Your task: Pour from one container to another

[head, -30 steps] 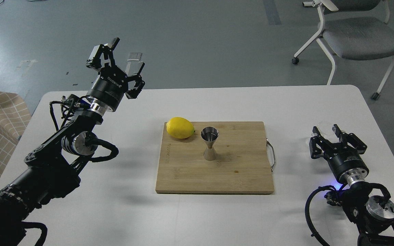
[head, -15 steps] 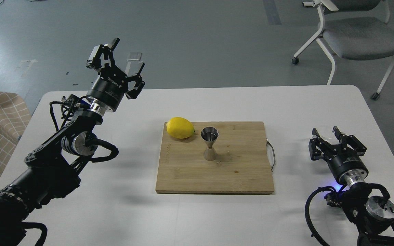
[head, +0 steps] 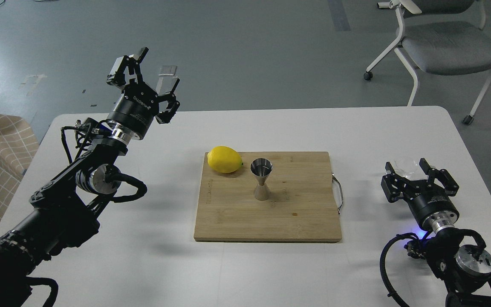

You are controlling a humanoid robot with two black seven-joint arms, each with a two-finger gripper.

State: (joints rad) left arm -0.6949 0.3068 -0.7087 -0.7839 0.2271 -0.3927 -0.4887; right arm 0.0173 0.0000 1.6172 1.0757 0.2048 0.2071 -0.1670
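The clear glass cup (head: 405, 165) stands on the white table (head: 356, 128) at the right, just beyond the cutting board's handle. My right gripper (head: 407, 168) is open, and the cup sits between its spread fingers; whether they touch the glass is not visible. The shiny steel jigger (head: 261, 179) stands upright near the middle of the wooden cutting board (head: 271, 217). My left gripper (head: 157, 70) is raised over the table's far left corner, open and holding nothing.
A yellow lemon (head: 224, 159) lies on the board just left of the jigger. The board's metal handle (head: 338, 194) points toward my right arm. A grey office chair (head: 441, 42) stands on the floor beyond the table's far right corner.
My right gripper has stayed around the glass cup and its fingers have spread a little wider. The left arm, jigger and lemon have stayed put.
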